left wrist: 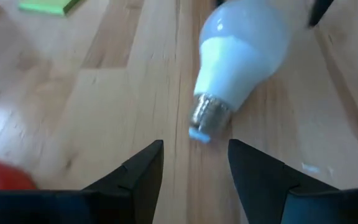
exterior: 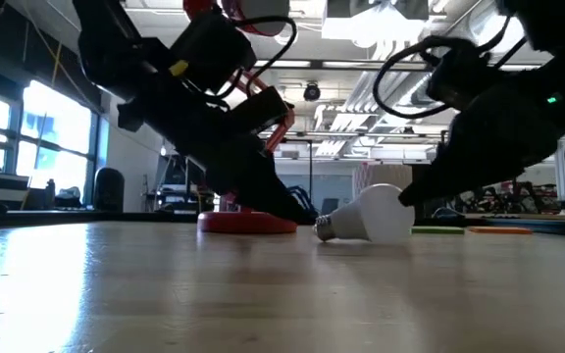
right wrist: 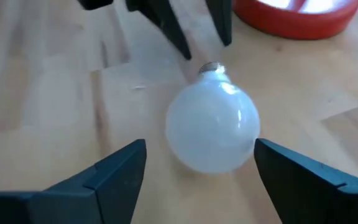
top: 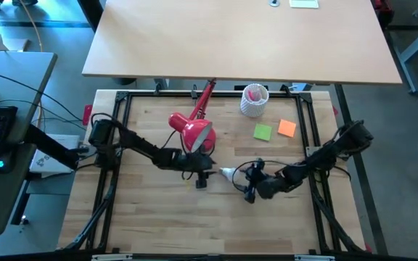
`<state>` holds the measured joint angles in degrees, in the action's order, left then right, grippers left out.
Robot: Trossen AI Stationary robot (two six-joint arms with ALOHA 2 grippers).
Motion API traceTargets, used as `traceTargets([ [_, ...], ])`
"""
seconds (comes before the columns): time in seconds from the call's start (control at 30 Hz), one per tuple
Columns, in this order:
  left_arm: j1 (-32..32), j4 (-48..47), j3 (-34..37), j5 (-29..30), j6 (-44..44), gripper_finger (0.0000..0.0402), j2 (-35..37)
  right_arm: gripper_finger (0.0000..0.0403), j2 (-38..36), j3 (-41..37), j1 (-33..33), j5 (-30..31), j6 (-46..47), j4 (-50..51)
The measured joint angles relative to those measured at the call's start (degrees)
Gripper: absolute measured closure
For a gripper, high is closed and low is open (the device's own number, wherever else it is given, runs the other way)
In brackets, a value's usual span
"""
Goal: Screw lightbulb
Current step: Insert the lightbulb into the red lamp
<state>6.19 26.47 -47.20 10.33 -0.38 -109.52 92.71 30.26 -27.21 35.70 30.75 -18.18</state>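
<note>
- On the table's left half, the left gripper [left wrist: 194, 165] sits low, fingers spread, aimed at the screw base beside the red lamp [top: 193, 130].
- At centre, the lightbulb [top: 229, 174] lies on its side on the wooden table [top: 158, 225], ungripped.
- Right gripper [right wrist: 199, 163] straddles the globe, fingers wide apart; closing gently around the widest part should prevent rolling.
- Farther right: green and orange notes, a workshop beyond.
</note>
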Motion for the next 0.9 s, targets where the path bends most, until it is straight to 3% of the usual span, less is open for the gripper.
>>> traceTargets([
  [0.2, -1.44, 8.24, 0.0, -2.41, 0.61, 0.0226, -3.76, 0.0104, 0.35, 0.0, 6.02, -5.26, -10.99, -1.58],
  [0.37, -1.48, 9.87, 0.0, -2.58, 0.09, 0.0226, -5.03, 0.0104, 0.35, -0.14, 8.89, -10.3, -17.96, -6.38],
  [0.7, -0.86, 9.63, 0.0, -2.54, -1.51, 0.0226, -5.06, 0.0108, 0.36, -6.74, 9.61, -11.5, -16.64, -16.23],
  [0.9, -0.78, 9.88, 0.0, -2.52, -2.54, 0.0226, -5.06, 0.0108, 4.14, -8.04, 9.61, -12.47, -16.26, -23.08],
])
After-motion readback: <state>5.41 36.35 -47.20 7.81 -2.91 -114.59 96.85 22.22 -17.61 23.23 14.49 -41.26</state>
